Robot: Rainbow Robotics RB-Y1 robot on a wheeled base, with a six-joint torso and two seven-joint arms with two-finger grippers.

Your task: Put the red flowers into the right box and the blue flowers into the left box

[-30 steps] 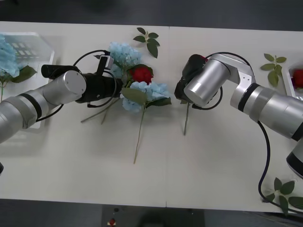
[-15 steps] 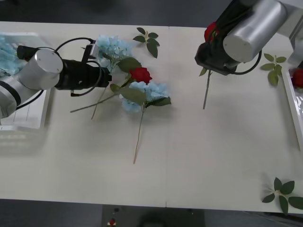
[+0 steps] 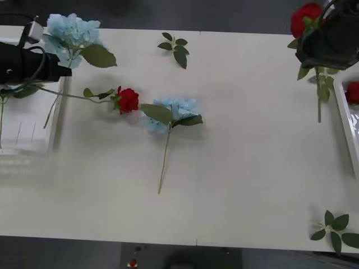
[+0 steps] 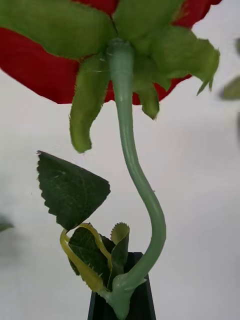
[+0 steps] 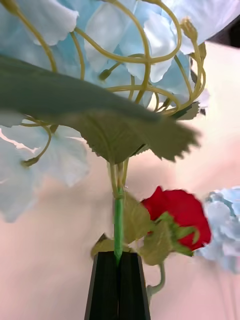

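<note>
Carrying step: the left gripper [image 3: 56,70] pinches a fluffy pale-blue hydrangea [image 3: 70,31] over the translucent left box [image 3: 33,140]; the right gripper [image 3: 314,59] pinches a red rose [image 3: 305,17] beside the right box [image 3: 343,120]; next, lower and release

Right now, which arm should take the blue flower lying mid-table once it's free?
Left, probably. That blue flower lies left of the table's centre, nearer the left gripper and the left box where it belongs. The right gripper is at the far right edge, shut on a red rose.
</note>
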